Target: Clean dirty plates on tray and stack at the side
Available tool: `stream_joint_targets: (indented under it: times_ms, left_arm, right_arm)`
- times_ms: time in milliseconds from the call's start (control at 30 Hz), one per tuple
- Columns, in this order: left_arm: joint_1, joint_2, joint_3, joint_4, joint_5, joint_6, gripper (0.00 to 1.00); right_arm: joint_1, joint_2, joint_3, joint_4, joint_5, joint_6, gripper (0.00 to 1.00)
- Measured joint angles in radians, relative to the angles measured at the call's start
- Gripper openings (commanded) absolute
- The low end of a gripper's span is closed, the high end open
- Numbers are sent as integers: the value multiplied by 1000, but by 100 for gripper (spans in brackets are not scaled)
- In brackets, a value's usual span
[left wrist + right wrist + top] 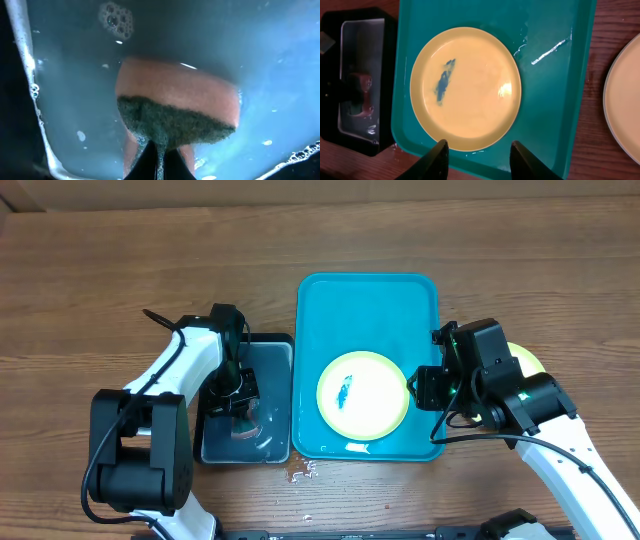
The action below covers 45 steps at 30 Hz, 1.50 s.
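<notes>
A pale yellow-green plate (362, 394) with a dark blue smear lies on the turquoise tray (366, 302); it also shows in the right wrist view (466, 87). Another yellow-green plate (527, 361) lies on the wood to the right of the tray, mostly hidden by my right arm; its edge shows in the right wrist view (623, 100). My right gripper (479, 159) is open and empty above the tray's right side, near the plate's rim. My left gripper (158, 165) is shut on an orange sponge with a dark scrub face (177, 107), down in the water of the black basin (283, 352).
The black basin stands just left of the tray (560, 100) and holds soapy water. Water drops (303, 471) lie on the wood in front of the basin and tray. Bare wood table lies behind the tray.
</notes>
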Motion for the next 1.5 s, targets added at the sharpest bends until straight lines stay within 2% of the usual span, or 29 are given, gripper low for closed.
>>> stream_joint_targets:
  times_ms: [133, 167, 200, 267, 333, 400, 500, 567, 600, 667, 833, 1033, 1067, 1200, 1267, 1300, 1400, 1500]
  left_arm:
    - [0, 0, 20, -31, 0, 0, 4]
    - [0, 0, 34, -47, 0, 0, 10]
    - [0, 0, 50, -57, 0, 0, 23]
    - [0, 0, 88, -96, 4, 2, 36]
    - [0, -6, 130, -139, 15, 0, 48]
    - [0, -18, 146, -172, 26, 2, 52]
    - [-3, -21, 130, -188, 32, 0, 52]
    - [-10, -21, 81, -139, 33, 0, 47]
    - [-13, -24, 53, -107, 34, 0, 39]
    - [-25, -25, -20, -24, 34, -5, 6]
    - [-31, -33, -114, 60, 36, -8, 4]
    - [-31, -38, -106, 21, 37, -8, 4]
    - [-31, -38, -97, -1, 37, -8, 7]
    - [-31, -37, -24, -79, 37, -15, 48]
    - [-31, -37, 30, -97, 31, -11, 62]
    - [-31, -37, 55, -101, 26, -9, 73]
    - [-31, -37, 92, -90, 10, -4, 64]
    - [-31, -37, 87, -82, -17, -1, 50]
  right_arm:
    - [0, 0, 0, -8, 0, 0, 41]
    - [0, 0, 0, -9, 1, 0, 41]
    - [0, 0, 0, -10, 0, 0, 41]
    - [0, 0, 0, -11, 0, 0, 41]
    - [0, 0, 0, -12, 1, 0, 41]
    - [0, 0, 0, -13, 1, 0, 41]
    - [0, 0, 0, -13, 1, 0, 41]
    - [0, 0, 0, -12, 2, 0, 41]
    - [0, 0, 0, -13, 3, 1, 41]
    - [0, 0, 0, -13, 2, 0, 41]
    - [0, 0, 0, -13, 3, 0, 41]
    - [0, 0, 0, -13, 3, 0, 41]
    - [0, 0, 0, -13, 3, 0, 41]
    - [0, 0, 0, -23, 3, 0, 41]
    - [0, 0, 0, -23, 3, 0, 41]
    - [0, 0, 0, -23, 3, 0, 41]
    - [0, 0, 0, -24, 3, 0, 41]
    - [0, 0, 0, -23, 3, 0, 40]
